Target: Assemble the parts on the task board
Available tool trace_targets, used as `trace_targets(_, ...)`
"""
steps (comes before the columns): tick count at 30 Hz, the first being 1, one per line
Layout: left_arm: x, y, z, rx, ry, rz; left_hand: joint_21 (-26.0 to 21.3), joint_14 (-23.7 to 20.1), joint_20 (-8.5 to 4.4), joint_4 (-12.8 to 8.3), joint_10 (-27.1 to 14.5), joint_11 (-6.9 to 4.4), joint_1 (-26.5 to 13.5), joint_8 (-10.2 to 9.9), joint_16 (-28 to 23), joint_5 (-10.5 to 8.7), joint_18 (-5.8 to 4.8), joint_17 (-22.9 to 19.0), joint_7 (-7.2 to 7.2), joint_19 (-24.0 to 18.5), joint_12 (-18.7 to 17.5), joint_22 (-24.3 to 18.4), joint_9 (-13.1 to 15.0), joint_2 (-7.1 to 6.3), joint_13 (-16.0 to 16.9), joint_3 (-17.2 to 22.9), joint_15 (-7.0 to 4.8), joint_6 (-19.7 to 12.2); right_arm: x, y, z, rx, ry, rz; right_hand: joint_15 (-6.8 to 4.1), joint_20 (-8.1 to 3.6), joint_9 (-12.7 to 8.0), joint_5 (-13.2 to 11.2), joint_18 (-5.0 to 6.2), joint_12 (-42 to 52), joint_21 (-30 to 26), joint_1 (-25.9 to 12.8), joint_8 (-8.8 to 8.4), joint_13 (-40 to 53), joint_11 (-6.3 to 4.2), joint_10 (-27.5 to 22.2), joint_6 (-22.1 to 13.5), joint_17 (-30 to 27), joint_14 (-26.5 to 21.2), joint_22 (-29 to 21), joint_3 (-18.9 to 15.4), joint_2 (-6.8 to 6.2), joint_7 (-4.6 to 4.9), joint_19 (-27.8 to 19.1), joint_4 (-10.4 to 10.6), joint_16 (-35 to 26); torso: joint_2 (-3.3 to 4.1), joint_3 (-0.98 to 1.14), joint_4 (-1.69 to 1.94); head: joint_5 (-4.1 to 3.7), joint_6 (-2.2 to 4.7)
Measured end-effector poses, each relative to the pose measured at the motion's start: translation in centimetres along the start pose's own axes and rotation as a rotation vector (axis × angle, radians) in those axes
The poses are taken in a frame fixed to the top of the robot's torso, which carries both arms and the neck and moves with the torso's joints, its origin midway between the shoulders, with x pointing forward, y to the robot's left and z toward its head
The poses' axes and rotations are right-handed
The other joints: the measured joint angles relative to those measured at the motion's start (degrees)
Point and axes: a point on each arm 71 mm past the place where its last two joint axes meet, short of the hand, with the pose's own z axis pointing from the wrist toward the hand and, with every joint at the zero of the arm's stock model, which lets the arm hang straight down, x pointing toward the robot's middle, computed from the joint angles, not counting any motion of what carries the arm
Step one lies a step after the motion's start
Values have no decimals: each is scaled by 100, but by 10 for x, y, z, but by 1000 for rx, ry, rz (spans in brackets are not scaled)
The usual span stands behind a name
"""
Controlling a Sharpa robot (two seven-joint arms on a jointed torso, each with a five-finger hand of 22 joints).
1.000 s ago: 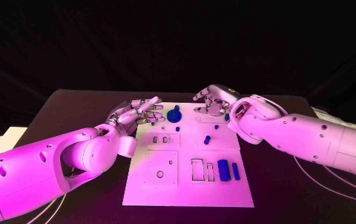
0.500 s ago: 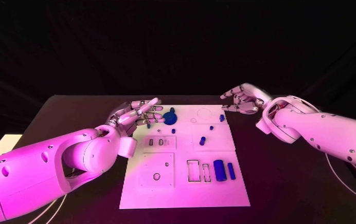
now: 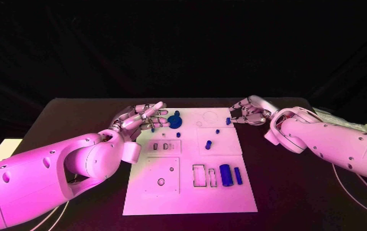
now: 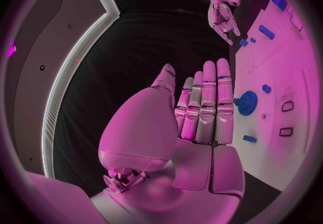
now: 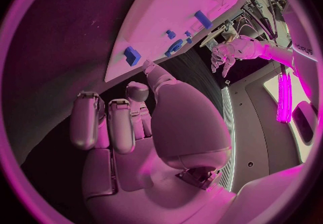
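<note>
The white task board (image 3: 191, 199) lies mid-table. On it are a blue gear (image 3: 176, 121), a small blue block (image 3: 228, 120) at the far right edge, a short peg (image 3: 208, 144), a thick blue cylinder (image 3: 226, 175) and a thin bar (image 3: 238, 175). My left hand (image 3: 141, 115) hovers at the board's far left corner. Its fingers are straight and apart just beside the gear (image 4: 247, 103), and it holds nothing (image 4: 202, 111). My right hand (image 3: 248, 112) hangs off the far right edge with loosely bent fingers and grips nothing. Its thumb points toward the block (image 5: 132, 55).
Outlined slots (image 3: 202, 175) sit beside the cylinder, and smaller ones (image 3: 160, 146) on the board's left half. Black table (image 3: 76, 114) surrounds the board. A pale object (image 3: 335, 117) lies at the table's right edge.
My right hand has drawn back from above the board's far part to just off its right edge, uncovering the small blue block. The left hand has stayed beside the gear.
</note>
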Motion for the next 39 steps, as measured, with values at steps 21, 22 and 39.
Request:
trace_targets(21, 0, 1, 0, -2, 1, -1, 0, 0, 0, 0, 0, 0, 0, 0, 0, 0, 0, -1, 0, 0, 0, 1, -1, 0, 0, 0, 0, 0, 13, -2, 8, 6, 41, -13, 0, 0, 14, -72, 0, 0, 0, 31, 0, 23, 0, 1, 18, 4, 0, -7, -31, 31, -19, 0, -30, 0, -2, 1, 11, 2, -113)
trace_targets(22, 0, 1, 0, -2, 1, -1, -2, 0, 0, 0, 0, 0, 0, 0, 0, 0, 0, -1, 0, 0, 0, 0, -1, 0, 0, 0, 0, 0, 13, -2, 8, 7, 42, -14, 0, 0, 17, -73, 0, 0, 0, 53, 22, 31, 0, 1, 41, 4, 0, -4, -31, 53, -23, 0, -30, 0, -3, 1, 10, 0, -119)
trace_targets(39, -1, 1, 0, -3, 0, -1, -23, 0, 0, 0, 0, 0, 0, 0, 0, 0, 0, 3, 0, 0, 0, 1, -1, 0, 1, 0, 0, 0, 15, -3, 8, 10, 64, -32, -22, 0, 49, -121, 0, 92, 0, 43, 156, 93, -42, 63, 363, 3, -21, 21, -15, 108, -74, 0, -79, 0, -5, 3, 7, -31, -140)
